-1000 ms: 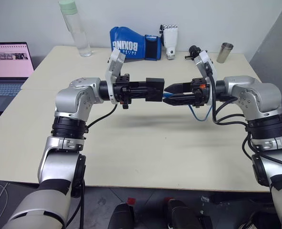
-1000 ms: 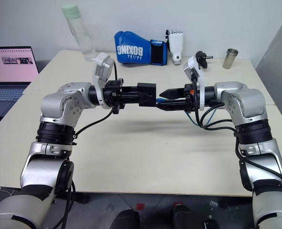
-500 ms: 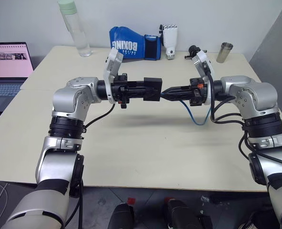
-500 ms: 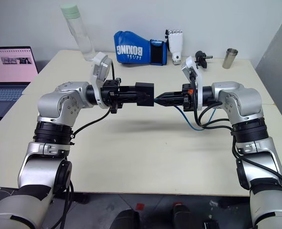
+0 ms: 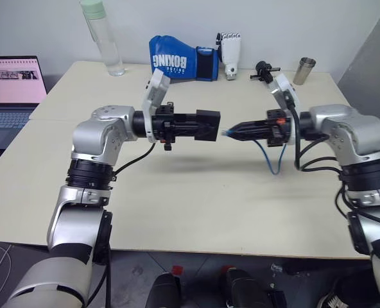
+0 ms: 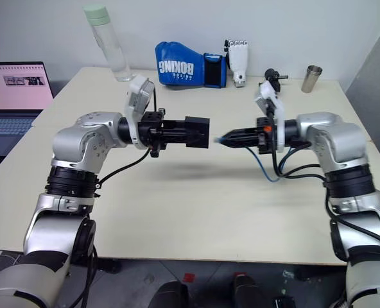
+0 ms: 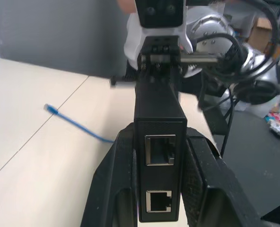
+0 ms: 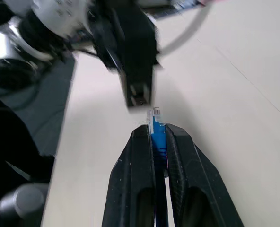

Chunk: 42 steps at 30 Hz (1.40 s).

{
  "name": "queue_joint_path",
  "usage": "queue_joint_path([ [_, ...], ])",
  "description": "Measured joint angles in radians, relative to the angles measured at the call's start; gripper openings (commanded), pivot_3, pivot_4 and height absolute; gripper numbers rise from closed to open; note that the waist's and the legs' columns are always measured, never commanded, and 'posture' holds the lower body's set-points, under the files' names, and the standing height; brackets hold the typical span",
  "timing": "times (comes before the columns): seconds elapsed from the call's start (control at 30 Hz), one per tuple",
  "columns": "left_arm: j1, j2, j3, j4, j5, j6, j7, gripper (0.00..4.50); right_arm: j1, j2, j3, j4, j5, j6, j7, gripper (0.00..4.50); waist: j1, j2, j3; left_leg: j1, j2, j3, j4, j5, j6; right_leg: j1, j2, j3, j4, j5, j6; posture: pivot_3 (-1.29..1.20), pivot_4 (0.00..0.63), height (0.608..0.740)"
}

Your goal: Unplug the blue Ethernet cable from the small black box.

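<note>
Right gripper (image 5: 231, 133): your fingers are pinched tight on the plug end of the blue Ethernet cable (image 5: 271, 156), with the clear plug tip poking just past the fingertips (image 8: 170, 132). The gripper points toward your left, held above the table (image 5: 196, 199). The plug is out of its socket; a small gap separates it from the box face.

Blue Ethernet cable: from the pinched plug it runs back under the right gripper and hangs in a loop below the right wrist, down toward the tabletop. In the left wrist view the far end, with its own small plug, lies on the table surface.

Left gripper (image 5: 210, 126): your fingers are clamped on the small black box (image 5: 205, 124), one finger on each long side, as the left wrist view shows. The gripper points toward your right, facing the right gripper.

Small black box: held in the air over the middle of the table, its port face turned toward the right gripper. Two sockets (image 7: 160, 149) show on that face, one above the other in the left wrist view, both unoccupied.

Table, far edge, you will find:
- blue boxing glove (image 5: 180, 58), lying on its side
- white robotic hand (image 5: 228, 53), upright, just beside the glove
- black knobbed gadget (image 5: 264, 69)
- metal cup (image 5: 303, 70), near the far right corner
- clear bottle (image 5: 101, 35) with pale green cap, far left

Laptop (image 5: 10, 90): open, on a separate surface to your left.
</note>
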Motion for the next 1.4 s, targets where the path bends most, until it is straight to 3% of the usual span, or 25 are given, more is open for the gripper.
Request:
queue_joint_path([
  [0.37,0.0,0.004,0.0,0.004,0.0,-0.014,-0.003,0.78,0.033,0.007,-0.002,0.018,-0.039,-0.066,-0.039,0.08,-0.001,0.0,0.0,0.0,0.0,0.0,0.0,0.0,0.0,0.0,0.0,0.0,0.0,0.0,0.0,0.0,0.15,0.74],
  [0.6,0.026,0.016,0.006,0.002,-0.002,-0.012,0.029,0.78,0.121,0.046,0.065,0.158,-0.303,-0.28,-0.279,0.08,-0.001,0.0,0.0,-0.001,0.0,0.001,0.0,0.0,0.0,-0.002,0.0,0.001,0.0,0.0,0.0,0.0,0.15,0.74],
  [0.8,0.053,0.017,0.025,-0.021,-0.007,0.01,0.073,0.78,0.274,0.065,0.076,0.023,-0.327,-0.295,-0.312,0.08,0.0,0.0,0.0,-0.006,0.0,0.0,0.001,0.0,-0.001,-0.006,0.0,0.0,0.001,0.0,0.0,0.0,0.15,0.74],
  [1.03,0.134,0.012,0.028,-0.109,-0.026,0.052,0.115,0.78,0.392,0.06,0.085,-0.023,-0.392,-0.438,-0.326,0.08,0.0,0.0,0.0,-0.006,0.0,-0.001,0.003,0.0,0.0,-0.006,0.0,0.0,0.002,0.0,0.0,0.0,0.15,0.74],
  [1.17,0.175,0.012,0.029,-0.159,-0.033,0.072,0.127,0.78,0.409,0.058,0.085,-0.023,-0.395,-0.439,-0.324,1.3,0.0,0.0,0.0,-0.006,0.0,0.0,0.004,0.0,0.0,-0.006,0.0,0.0,0.002,0.0,0.0,0.0,0.15,0.74],
  [1.3,0.177,0.012,0.029,-0.175,-0.048,0.089,0.138,0.78,0.408,0.059,0.083,-0.023,-0.389,-0.418,-0.304,2.05,0.0,0.0,0.0,-0.006,0.0,-0.001,0.005,0.0,0.0,-0.005,0.0,0.0,0.002,0.0,0.0,0.0,0.15,0.74],
  [1.4,0.177,0.014,0.029,-0.178,-0.052,0.093,0.141,0.78,0.408,0.059,0.076,-0.035,-0.368,-0.38,-0.289,2.91,0.0,0.0,0.0,-0.006,0.0,-0.001,0.005,0.0,0.0,-0.005,0.0,0.0,0.002,0.0,0.0,0.0,0.15,0.74],
])
